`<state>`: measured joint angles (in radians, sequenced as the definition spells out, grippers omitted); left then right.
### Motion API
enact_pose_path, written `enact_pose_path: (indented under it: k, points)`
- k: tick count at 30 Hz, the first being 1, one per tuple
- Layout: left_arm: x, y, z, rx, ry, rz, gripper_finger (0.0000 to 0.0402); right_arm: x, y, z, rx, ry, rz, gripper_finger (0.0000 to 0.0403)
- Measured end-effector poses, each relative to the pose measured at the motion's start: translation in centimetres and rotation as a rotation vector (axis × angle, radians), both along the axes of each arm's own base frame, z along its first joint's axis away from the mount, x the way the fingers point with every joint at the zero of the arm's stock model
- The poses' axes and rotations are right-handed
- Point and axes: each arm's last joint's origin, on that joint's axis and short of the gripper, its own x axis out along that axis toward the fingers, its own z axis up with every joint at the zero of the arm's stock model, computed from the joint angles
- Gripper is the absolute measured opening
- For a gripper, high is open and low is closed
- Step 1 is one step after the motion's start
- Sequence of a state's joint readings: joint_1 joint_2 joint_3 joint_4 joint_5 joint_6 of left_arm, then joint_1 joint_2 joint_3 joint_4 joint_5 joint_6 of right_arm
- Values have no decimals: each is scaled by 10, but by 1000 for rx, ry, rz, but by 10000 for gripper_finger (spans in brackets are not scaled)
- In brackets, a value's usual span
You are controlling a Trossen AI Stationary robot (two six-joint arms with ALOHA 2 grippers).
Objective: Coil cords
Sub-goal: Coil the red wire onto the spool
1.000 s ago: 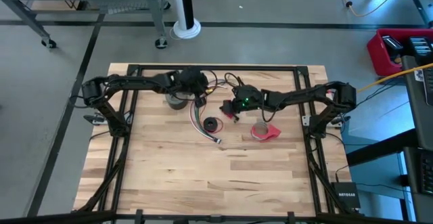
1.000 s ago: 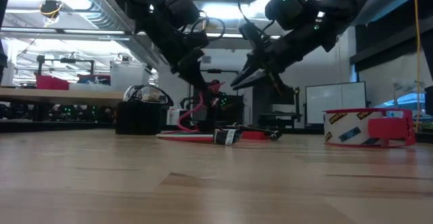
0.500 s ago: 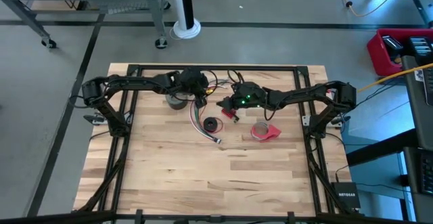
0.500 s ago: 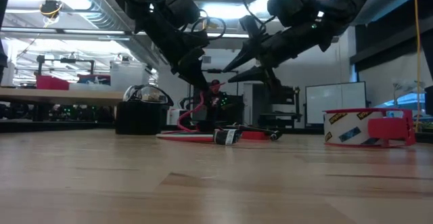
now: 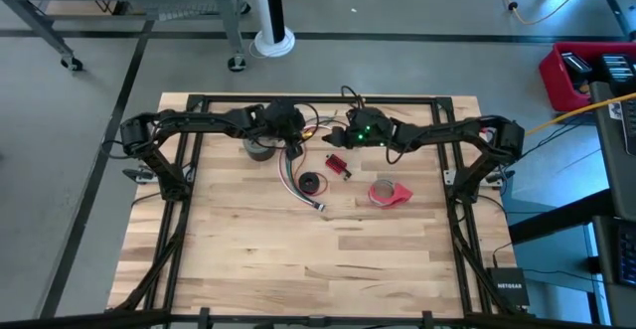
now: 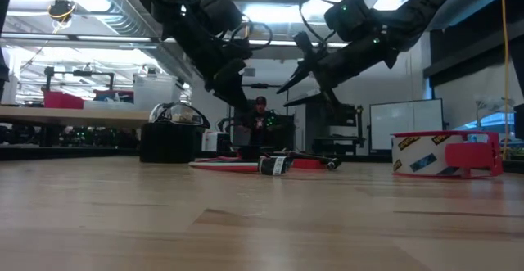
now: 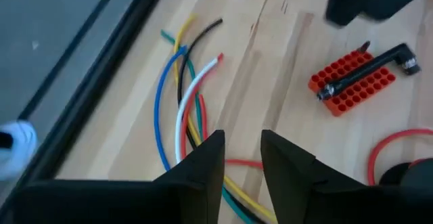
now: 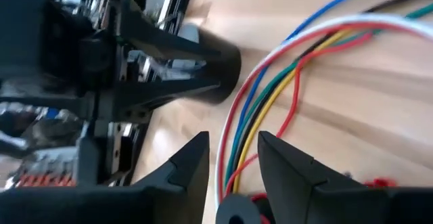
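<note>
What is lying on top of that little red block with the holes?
A thin black rod lies slantwise across the red block, one end sticking out past its edge. The holes right under the rod are covered, so I can't tell if anything sits in them.

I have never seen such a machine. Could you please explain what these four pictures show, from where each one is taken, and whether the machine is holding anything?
This is a robot with two dark arms at a wooden table. One picture looks straight down from above, one looks level across the table top, and two come from small cameras on the arms' wrists.

Both arms reach toward the table's far side. The left gripper and the right gripper each have open jaws and hold nothing; both hang above a bundle of thin coloured wires.

On the table also lie a small black-and-red coil, a small red block with holes and a dark rod across it, a red tape roll, and a dark round container.
</note>
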<state>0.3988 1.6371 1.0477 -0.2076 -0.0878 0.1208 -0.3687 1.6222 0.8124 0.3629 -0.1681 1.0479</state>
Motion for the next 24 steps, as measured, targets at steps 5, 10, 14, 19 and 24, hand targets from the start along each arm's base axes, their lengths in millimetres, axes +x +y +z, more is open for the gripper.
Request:
enact_pose_path:
  k: [5, 10, 14, 19, 24]
  points:
    - [-8, -3, -7, -91, 81, 60, 88, -5, -4, -4, 126, 15, 71, 129]
    - [-15, -10, -14, -250, 136, 148, 88, -9, -3, -11, 192, 88, 77, 129]
    - [-17, -23, -17, -427, 168, 95, 88, -9, -2, -12, 197, 100, 77, 129]
    - [-11, -46, -17, -613, 148, -22, 88, -8, -3, -10, 173, 80, 72, 129]
    - [-6, -63, -17, -645, 160, -30, 88, -8, -3, -10, 154, 84, 76, 129]
